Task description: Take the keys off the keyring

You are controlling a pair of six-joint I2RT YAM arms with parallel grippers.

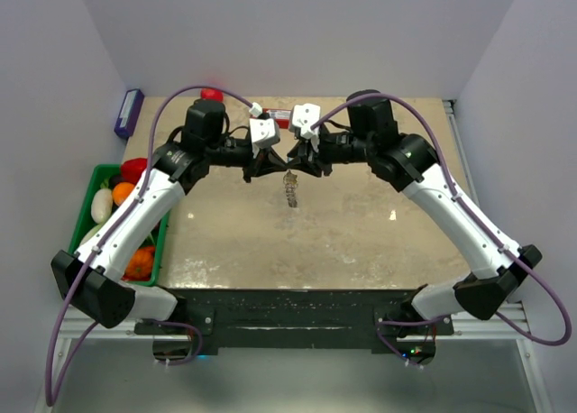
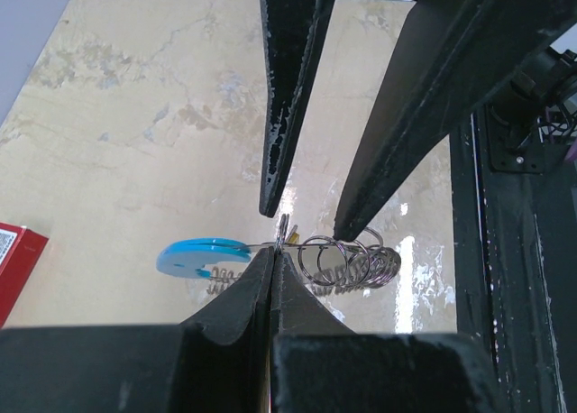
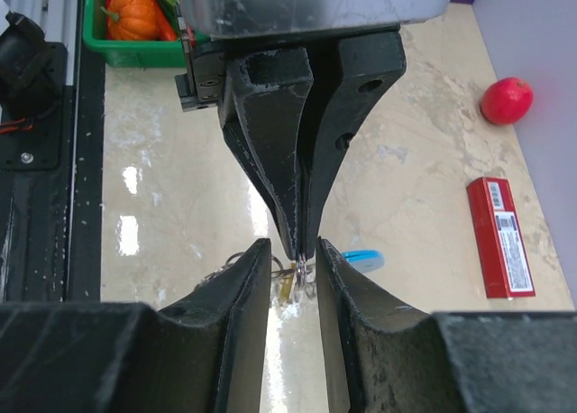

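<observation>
The left gripper (image 2: pixel 273 251) has its jaws shut tight on a thin bit of the keyring (image 2: pixel 347 261). It looks like it holds the ring up off the desk (image 2: pixel 135 115) so the other arm can take it. The right gripper (image 3: pixel 292 246) comes in from the other side, nose to nose with the left one. Its jaws stand a little apart, one on each side of the spot where the left jaws pinch, and I do not see them squeeze anything. I think the two meet like this so the left one can hand the keyring over to the right one. The key (image 3: pixel 287 289) is a tiny yellow piece right between the right jaws, just past the tips of the left jaws. The keyring is long and floppy, and it lies across the way both jaws point. Its blue tag (image 2: pixel 203 253) sticks out on one side of the left jaws, toward the far edge of the desk. Its silver loops trail out on the other side, toward the arm bases. From above it looks like a short chain running down from the jaw tips. I cannot tell if its low end touches the desk.
</observation>
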